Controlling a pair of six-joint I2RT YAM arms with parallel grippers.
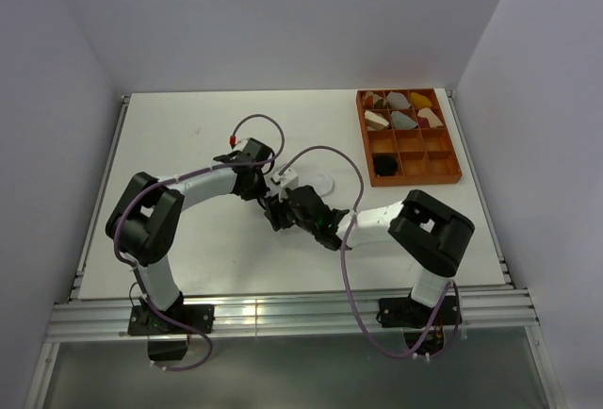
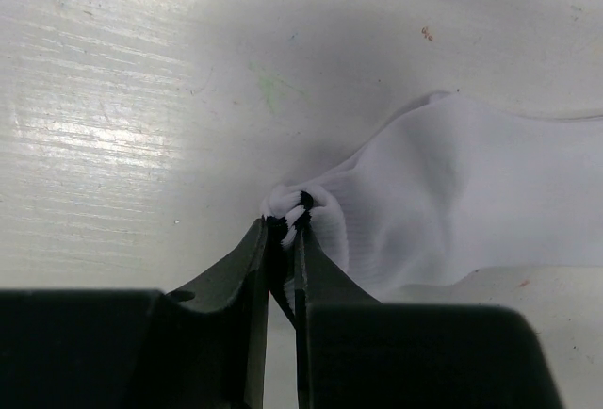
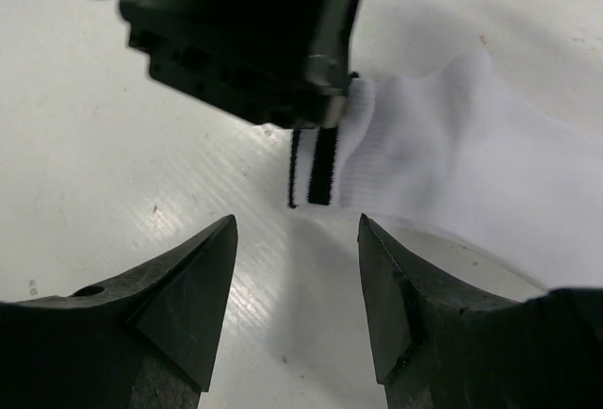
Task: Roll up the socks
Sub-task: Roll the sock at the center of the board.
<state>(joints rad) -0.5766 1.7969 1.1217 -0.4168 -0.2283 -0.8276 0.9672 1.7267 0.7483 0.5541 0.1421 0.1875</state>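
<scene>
Sitting at the far right corner of the white table point(image 1: 188, 145), an orange tray point(image 1: 415, 182) is holding rolled bundles point(image 1: 403, 119) in tan, grey and yellow in its back compartments. A black bundle point(image 1: 384, 161) is lying alone in a nearer compartment on the left. All of this is lying well apart from the work at mid-table. There the two arms are crowding together from either side, and their dark wrists and looping purple cables point(image 1: 349, 268) are hiding most of the white sock point(image 1: 320, 183) from above.

In the right wrist view, the blocky black body of the left gripper point(image 3: 325, 112) is hanging over the top of the cuff and blocking it. The two black cuff stripes point(image 3: 316, 169) are showing just under it.

The left gripper point(image 2: 285, 225) is pinching the cuff of the white sock point(image 2: 452, 202), with its thin hard fingers nearly meeting on a puckered knot of fabric. The soft knit is fanning out from that pinch in folds, ribbed at the cuff and smoother beyond, and is resting flat on the table to the right. The right gripper point(image 3: 297, 225) is standing with its jaws apart and gripping nothing. Its wedge-shaped black fingers are flanking bare table just beside the striped cuff edge.

The tabletop point(image 2: 141, 98) is showing fine streaks, scuffs and small coloured flecks.
</scene>
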